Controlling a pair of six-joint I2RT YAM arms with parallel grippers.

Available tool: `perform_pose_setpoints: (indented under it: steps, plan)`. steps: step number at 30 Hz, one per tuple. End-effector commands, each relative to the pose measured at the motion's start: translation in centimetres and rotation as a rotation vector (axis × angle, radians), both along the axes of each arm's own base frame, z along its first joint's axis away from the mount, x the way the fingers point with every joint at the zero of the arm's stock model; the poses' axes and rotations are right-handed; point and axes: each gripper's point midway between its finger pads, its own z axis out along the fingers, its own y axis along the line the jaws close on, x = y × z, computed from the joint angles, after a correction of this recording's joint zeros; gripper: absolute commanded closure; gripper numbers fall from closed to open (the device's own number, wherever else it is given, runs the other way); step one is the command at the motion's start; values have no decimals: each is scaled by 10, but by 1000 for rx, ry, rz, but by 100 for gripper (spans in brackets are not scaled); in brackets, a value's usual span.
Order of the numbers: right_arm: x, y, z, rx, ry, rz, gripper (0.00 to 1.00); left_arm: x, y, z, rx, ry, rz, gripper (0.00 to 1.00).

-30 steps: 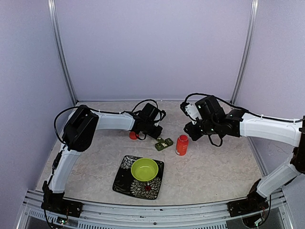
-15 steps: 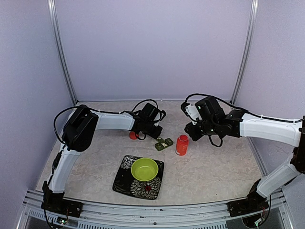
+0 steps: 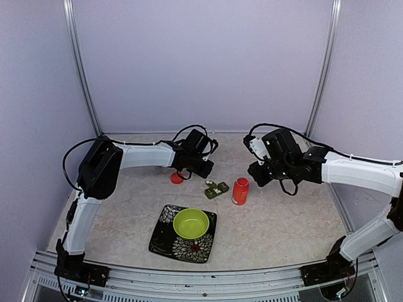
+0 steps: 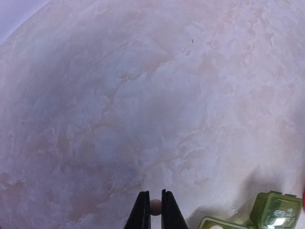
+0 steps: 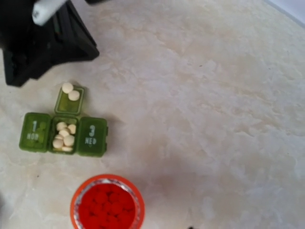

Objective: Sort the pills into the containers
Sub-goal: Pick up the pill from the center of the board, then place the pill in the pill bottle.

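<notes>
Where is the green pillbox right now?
In the top view the pillbox sits mid-table, just left of the orange bottle and right of the red cap, beyond the lime bowl.

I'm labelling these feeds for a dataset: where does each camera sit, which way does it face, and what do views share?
Top external: above and behind the bases, facing down and forward over the table; both arms show, with left claw and right claw.
Left wrist: on the left arm, facing down at the table; its own claw, shut on a pale pill, shows at bottom.
Right wrist: on the right arm, facing down at the pillbox and orange bottle; its own claw barely shows.
Shared: the pillbox, in all three.
</notes>
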Motion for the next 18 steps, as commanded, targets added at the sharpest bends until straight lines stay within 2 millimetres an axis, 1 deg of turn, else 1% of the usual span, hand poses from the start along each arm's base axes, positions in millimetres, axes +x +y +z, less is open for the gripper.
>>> perform_pose_setpoints:
  steps: [1, 5, 14, 16, 18]
  plan:
    - [0, -20, 6, 4, -18, -66, 68, -9, -24, 80, -96, -96, -49, 93]
    - [-1, -32, 4, 1, -20, -104, 67, -31, -44, 98, -126, -102, -105, 92]
    - [-3, -62, -1, 21, -18, -191, 66, -98, -94, 143, -240, -97, -272, 93]
    - [-4, -66, -3, 22, -14, -206, 66, -110, -102, 149, -255, -95, -299, 93]
    - [-5, -70, -4, 23, -14, -217, 66, -119, -109, 150, -263, -90, -317, 93]
